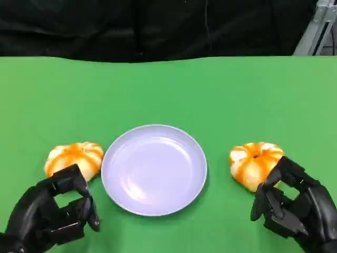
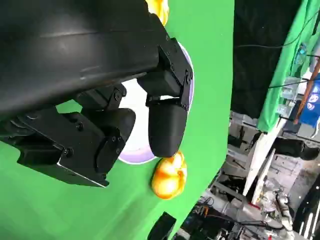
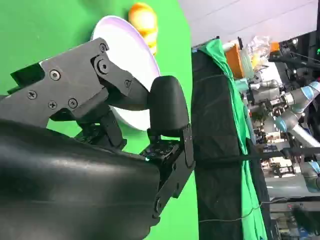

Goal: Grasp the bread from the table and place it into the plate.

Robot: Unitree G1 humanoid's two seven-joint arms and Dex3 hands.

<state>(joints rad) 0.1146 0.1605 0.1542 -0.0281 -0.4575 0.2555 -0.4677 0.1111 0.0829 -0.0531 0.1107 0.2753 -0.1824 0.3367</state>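
Sitting at right of centre, the right bread roll (image 1: 255, 163) lies on the green table (image 1: 221, 89), just right of the empty lavender plate (image 1: 154, 168). Right hand (image 1: 295, 205) hovers just below it at lower right, fingers nearly closed, holding nothing. Left roll (image 1: 75, 159) sits just above the left hand (image 1: 50, 213), likewise nearly closed and empty.

Left robot hand (image 2: 107, 127) empty over table; bread (image 2: 169, 176) beside plate.
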